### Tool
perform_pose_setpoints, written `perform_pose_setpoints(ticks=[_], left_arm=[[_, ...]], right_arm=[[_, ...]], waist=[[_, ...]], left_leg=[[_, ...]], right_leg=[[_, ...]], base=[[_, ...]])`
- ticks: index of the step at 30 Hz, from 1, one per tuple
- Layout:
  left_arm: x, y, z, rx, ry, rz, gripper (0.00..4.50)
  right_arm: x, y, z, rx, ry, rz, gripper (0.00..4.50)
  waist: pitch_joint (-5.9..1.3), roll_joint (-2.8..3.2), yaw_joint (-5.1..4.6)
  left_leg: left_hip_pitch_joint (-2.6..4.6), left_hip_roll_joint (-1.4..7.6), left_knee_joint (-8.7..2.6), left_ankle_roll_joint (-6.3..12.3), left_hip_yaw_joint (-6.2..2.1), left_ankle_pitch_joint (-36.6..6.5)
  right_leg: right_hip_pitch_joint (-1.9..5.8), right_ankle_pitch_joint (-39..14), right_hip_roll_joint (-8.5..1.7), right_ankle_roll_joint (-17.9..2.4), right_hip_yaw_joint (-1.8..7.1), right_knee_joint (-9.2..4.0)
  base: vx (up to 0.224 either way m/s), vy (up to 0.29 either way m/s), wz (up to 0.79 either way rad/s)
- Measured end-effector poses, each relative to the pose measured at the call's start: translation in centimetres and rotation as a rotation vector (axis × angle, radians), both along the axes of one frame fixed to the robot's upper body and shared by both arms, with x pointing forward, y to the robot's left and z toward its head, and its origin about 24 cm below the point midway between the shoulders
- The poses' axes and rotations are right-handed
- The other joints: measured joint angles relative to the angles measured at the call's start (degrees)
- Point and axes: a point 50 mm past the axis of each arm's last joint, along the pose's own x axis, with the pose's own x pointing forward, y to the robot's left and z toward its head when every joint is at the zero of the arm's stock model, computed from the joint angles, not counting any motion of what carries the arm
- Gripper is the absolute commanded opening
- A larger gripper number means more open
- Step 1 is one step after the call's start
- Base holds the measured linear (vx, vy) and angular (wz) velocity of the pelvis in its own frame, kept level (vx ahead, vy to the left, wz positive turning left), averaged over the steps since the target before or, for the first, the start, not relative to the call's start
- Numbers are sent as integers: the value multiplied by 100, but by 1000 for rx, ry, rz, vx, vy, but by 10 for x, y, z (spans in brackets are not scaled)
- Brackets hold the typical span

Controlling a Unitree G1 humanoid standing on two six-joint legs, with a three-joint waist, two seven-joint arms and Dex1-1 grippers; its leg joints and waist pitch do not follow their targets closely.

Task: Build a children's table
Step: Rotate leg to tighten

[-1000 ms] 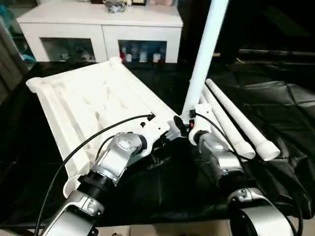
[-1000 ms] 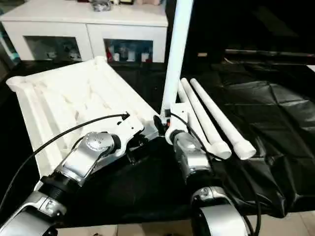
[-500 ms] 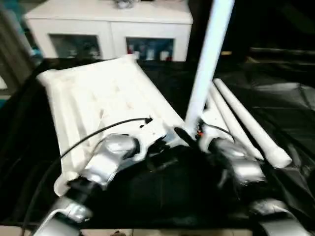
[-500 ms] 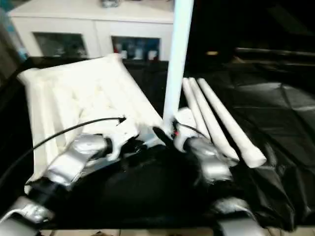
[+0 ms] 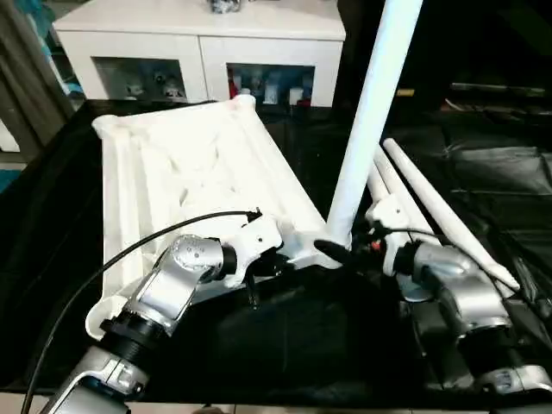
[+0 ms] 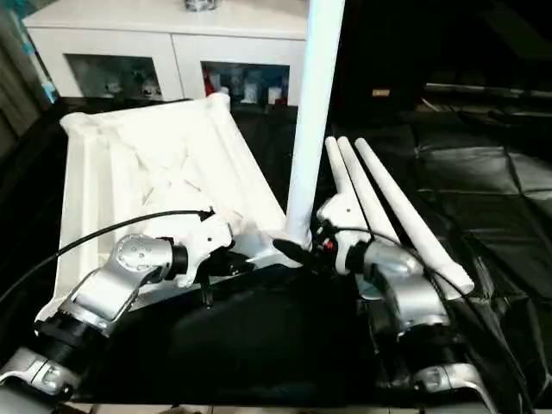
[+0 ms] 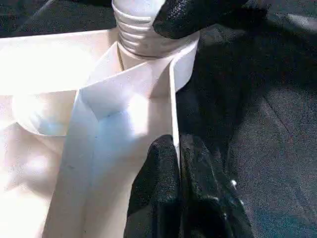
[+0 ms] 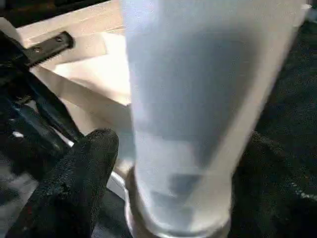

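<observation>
1. The left gripper is pinched shut on the thin side rim of the table top, close to the near corner socket; its black fingers press together over that wall.
2. The right gripper stands wide, its fingers on either side of the upright leg at its base; one finger lies just beside the leg, and I cannot tell whether it touches.
3. The upright leg's threaded end sits in the corner socket, rising steeply and slightly tilted.
4. The table top lies underside up on the black sheet, ribs showing.
5. Three loose legs lie side by side beyond the right gripper.
6. A white cabinet stands behind the table top.
</observation>
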Motion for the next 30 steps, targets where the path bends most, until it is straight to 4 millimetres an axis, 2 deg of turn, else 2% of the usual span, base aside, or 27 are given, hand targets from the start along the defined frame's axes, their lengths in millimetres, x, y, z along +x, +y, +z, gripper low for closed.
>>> perform_pose_setpoints(ticks=[6, 14, 21, 24, 30], left_arm=[[-1, 1, 0, 0, 7, -18, 0], [-4, 5, 0, 2, 11, -33, 0], [-4, 6, 0, 3, 11, -30, 0], [-1, 5, -1, 2, 9, 13, 0], [17, -10, -6, 11, -11, 215, 0]], right_arm=[[-4, -6, 1, -13, 19, 19, 339], [-6, -6, 1, -30, 22, 37, 274], [-5, -4, 0, -28, 22, 26, 265], [-2, 4, -5, 3, 25, -52, 263], [21, 29, -15, 78, 60, -421, 263]], waist=[[0, 0, 48], [1, -3, 44], [0, -4, 44], [-5, -13, 0], [-11, -20, -192]], left_leg=[[4, -1, 0, 0, 12, 0], [13, -9, 0, 0, 29, 0], [19, -10, 0, 0, 32, 0], [31, -11, 1, 0, 32, 0], [45, -16, 29, 0, 19, 0]], right_leg=[[0, 1, 0, -3, 14, 0], [0, -7, 4, 12, 52, 2], [2, -7, 6, 12, 59, 3], [10, -8, 9, 14, 64, 4], [22, -15, 8, 25, 59, -13]], base=[[0, 0, 0], [0, 0, 0], [0, 0, 0], [0, 0, 0], [-29, 5, -1]])
